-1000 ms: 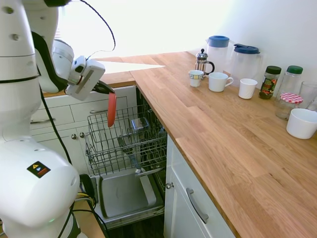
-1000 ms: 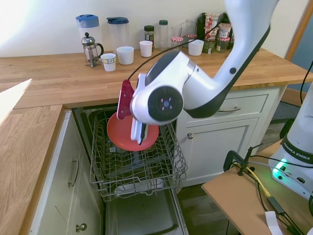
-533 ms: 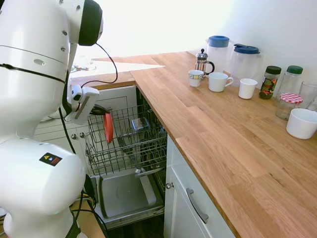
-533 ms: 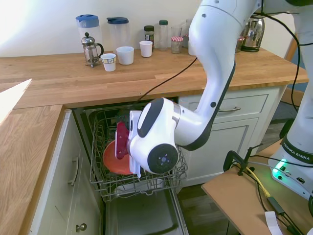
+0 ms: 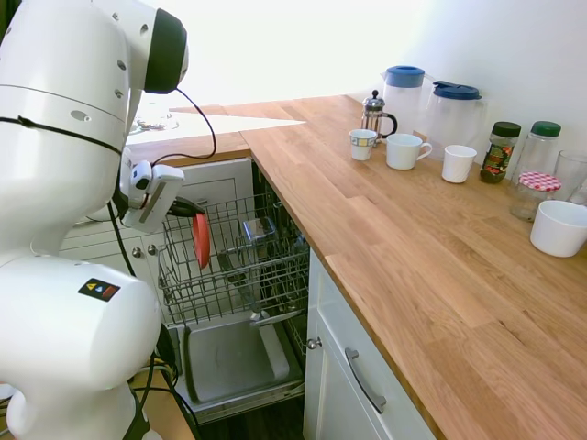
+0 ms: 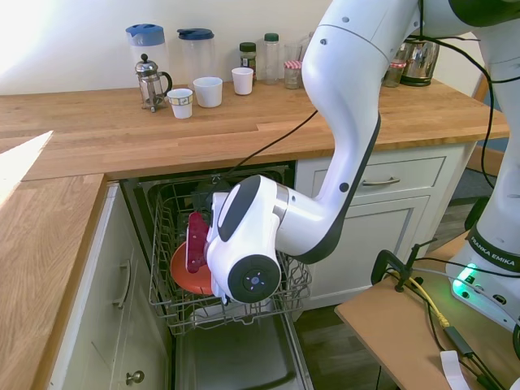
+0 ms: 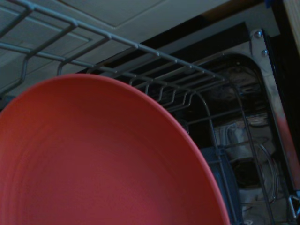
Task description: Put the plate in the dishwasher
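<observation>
The gripper (image 5: 186, 208) is clamped on the top edge of the coral-red plate (image 5: 201, 239), which stands on edge, upright, inside the dishwasher (image 5: 240, 316). The plate sits within the pulled-out wire rack (image 6: 288, 280), near its left-hand side as the first exterior view shows it, its lower part below the rack's rim. The drop-down door (image 5: 229, 357) lies open beneath the rack.

Plate (image 6: 188, 275) stands on edge inside dishwasher rack (image 6: 286, 286).
</observation>
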Available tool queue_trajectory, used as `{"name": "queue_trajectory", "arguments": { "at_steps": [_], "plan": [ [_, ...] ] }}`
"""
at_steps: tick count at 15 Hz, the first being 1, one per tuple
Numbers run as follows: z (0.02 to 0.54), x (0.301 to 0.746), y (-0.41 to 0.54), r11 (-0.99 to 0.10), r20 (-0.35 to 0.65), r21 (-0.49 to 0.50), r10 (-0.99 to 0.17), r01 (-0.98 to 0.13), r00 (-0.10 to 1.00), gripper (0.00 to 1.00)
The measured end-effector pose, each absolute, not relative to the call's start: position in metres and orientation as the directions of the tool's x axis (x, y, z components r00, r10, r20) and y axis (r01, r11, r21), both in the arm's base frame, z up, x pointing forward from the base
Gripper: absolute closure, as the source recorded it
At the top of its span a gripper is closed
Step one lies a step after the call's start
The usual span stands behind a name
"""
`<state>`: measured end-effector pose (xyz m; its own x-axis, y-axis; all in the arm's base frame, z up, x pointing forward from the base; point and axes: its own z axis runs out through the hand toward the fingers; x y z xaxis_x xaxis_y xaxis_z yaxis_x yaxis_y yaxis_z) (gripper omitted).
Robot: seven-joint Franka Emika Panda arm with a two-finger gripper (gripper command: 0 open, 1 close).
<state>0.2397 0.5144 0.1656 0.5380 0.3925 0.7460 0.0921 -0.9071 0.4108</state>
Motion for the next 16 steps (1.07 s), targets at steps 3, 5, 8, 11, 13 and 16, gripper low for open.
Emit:
{"name": "queue_trajectory", "arguments": {
  "at_steps": [3,5,8,11,13,16],
  "plan": [
    [0.149,0.226,0.513,-0.9,0.712,0.428,0.393,0.085,0.582,0.0],
    [0.144,0.225,0.518,-0.899,0.699,0.432,0.383,0.071,0.604,0.0],
    [0.147,0.214,0.531,-0.898,0.632,0.438,0.344,0.047,0.695,0.0],
    [0.17,0.208,0.559,-0.9,0.562,0.434,0.303,0.037,0.77,0.0],
    [0.186,0.218,0.573,-0.904,0.521,0.427,0.263,0.018,0.812,0.0],
    [0.233,0.24,0.596,-0.915,0.44,0.402,0.166,-0.028,0.883,0.0]
  ]
}}
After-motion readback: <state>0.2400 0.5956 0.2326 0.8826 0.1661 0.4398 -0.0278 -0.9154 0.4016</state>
